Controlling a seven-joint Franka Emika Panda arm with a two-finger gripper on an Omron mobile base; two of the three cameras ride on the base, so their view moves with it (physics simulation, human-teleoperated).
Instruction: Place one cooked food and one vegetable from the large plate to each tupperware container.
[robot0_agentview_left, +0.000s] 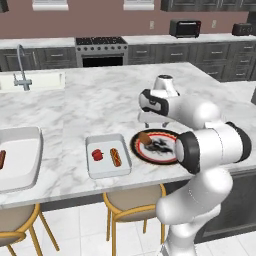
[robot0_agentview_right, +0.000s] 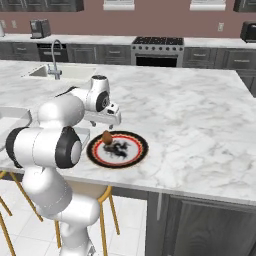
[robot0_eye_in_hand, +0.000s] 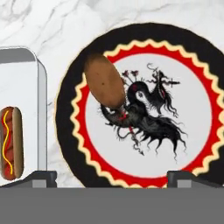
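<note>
Hovering released, jaws wide, above the large plate (robot0_eye_in_hand: 70, 109) near the table's front edge, the tool (robot0_eye_in_hand: 111, 177) looks straight down. The brown potato (robot0_eye_in_hand: 104, 81) lies on the plate's side nearest the hot-dog container (robot0_agentview_left: 107, 156), its long axis roughly crossing the jaws' line.

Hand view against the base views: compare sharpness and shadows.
Hand view: round black-rimmed plate and brown oval potato crisp, hardly any shadow. Left base view: softer, the pale rectangular container small, faint shading. Right base view: flat even light, no glare.

Marble counter (robot0_agentview_left: 100, 100): large plate (robot0_agentview_left: 137, 150), two tupperware containers (robot0_agentview_left: 107, 170) (robot0_agentview_left: 22, 172) alongside.
</note>
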